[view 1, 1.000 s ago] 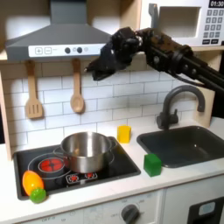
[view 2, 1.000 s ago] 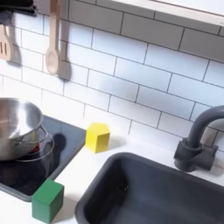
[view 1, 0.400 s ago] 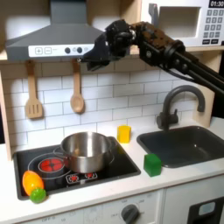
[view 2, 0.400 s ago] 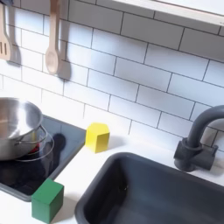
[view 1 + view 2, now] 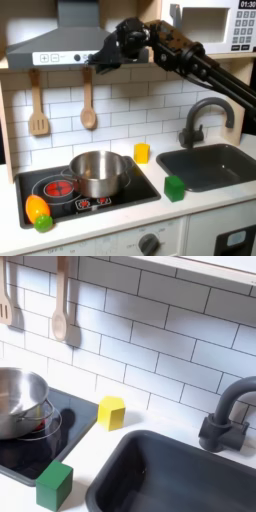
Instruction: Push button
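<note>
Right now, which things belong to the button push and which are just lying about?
Job: gripper; hood buttons.

Lying about: pot; yellow block; green block; spoon; spatula; faucet; sink; microwave.

Your steel pot [image 5: 97,172] sits on the hob [image 5: 140,185]. A yellow block [image 5: 111,412] stands by the worktop's back edge. A green block [image 5: 55,484] stands near its front edge.

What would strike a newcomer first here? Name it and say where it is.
First the black arm, reaching from the first exterior view's upper right, its pincer at the range hood's button row; I cannot tell if it is open. Next the steel pot on the stove, with a yellow block and a green block between it and the dark sink.
</note>
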`<move>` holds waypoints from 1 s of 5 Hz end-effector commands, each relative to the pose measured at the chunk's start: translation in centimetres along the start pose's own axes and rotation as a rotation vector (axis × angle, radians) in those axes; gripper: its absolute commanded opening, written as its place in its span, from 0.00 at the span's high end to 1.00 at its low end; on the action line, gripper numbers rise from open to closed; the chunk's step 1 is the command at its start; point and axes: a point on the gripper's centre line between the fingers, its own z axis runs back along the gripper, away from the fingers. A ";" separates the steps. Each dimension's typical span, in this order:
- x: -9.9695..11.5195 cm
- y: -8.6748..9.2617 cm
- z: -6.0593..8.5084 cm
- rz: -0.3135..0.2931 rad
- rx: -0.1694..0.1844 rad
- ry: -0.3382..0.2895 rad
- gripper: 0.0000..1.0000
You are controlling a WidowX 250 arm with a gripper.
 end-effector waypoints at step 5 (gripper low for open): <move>2.1 0.5 -1.5 0.000 0.014 -0.057 1.00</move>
